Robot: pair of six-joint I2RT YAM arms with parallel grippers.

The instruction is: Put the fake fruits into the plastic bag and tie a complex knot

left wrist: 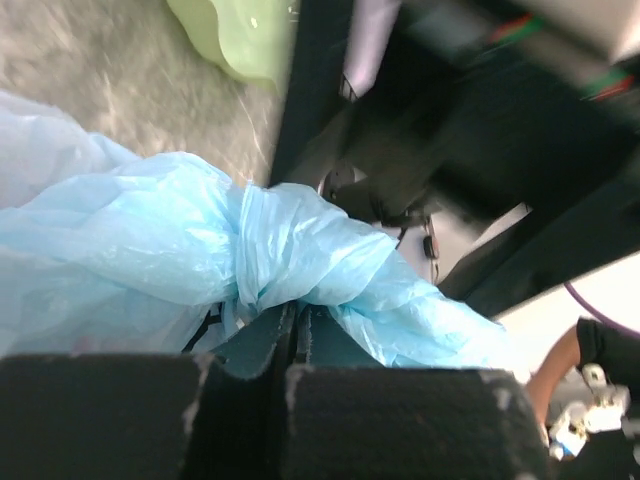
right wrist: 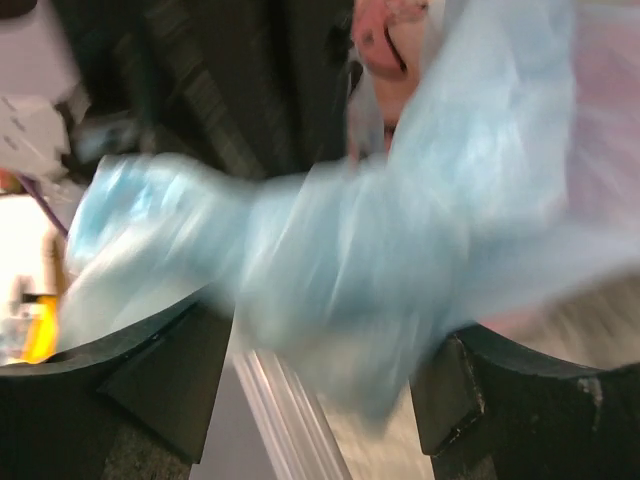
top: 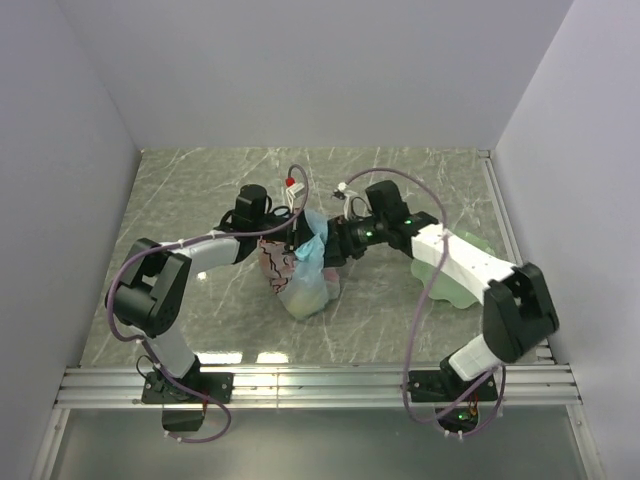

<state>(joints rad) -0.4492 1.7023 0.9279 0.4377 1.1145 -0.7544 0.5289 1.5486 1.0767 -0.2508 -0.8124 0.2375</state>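
The light-blue plastic bag [top: 303, 280] with pink cartoon print stands at the table's middle, fruits dimly showing inside as a yellowish mass. Its twisted blue handles form a knot [top: 311, 247] between both grippers. My left gripper [top: 288, 233] is shut on a blue handle just below the knotted lump [left wrist: 285, 255]. My right gripper [top: 336, 243] is open, its pads wide apart on either side of a blurred blue tail of the bag [right wrist: 330, 270]. No fruit lies loose in view.
A pale green wavy-edged plate [top: 462, 268] lies at the right under my right arm; its edge shows in the left wrist view [left wrist: 240, 40]. Grey walls enclose the marble table [top: 200, 200]. An aluminium rail [top: 320, 385] runs along the near edge.
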